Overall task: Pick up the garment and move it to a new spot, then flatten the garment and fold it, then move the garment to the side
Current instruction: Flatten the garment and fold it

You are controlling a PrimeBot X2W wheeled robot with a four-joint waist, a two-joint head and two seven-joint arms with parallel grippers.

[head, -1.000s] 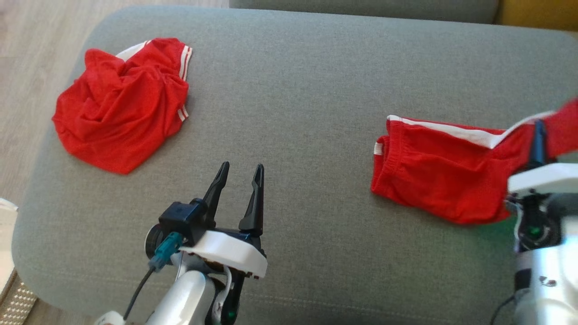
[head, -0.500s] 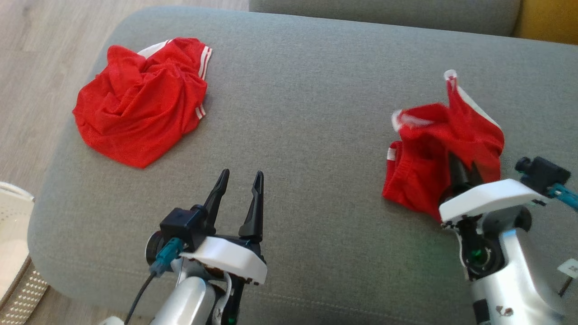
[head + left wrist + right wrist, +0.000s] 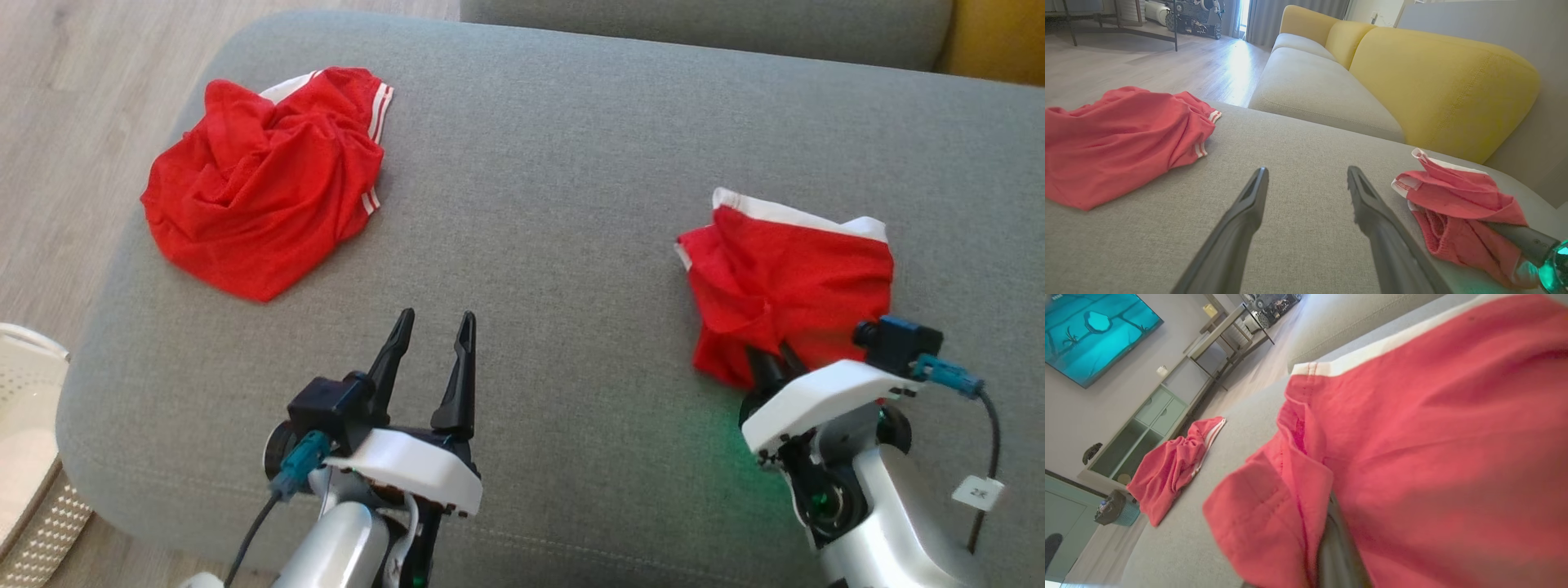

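Right gripper (image 3: 769, 355) clamped on the near edge of the bunched red garment (image 3: 788, 269), which lies at 3 o'clock on the grey cushion (image 3: 555, 204). Left gripper (image 3: 433, 314) open, empty, at 6 o'clock. 1 other red garment (image 3: 261, 180) at 10 o'clock.

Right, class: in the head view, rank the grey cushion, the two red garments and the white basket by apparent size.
1. Grey cushion
2. Left red garment
3. Right red garment, slightly smaller, bunched
4. White basket, cut off by the frame, so unsure
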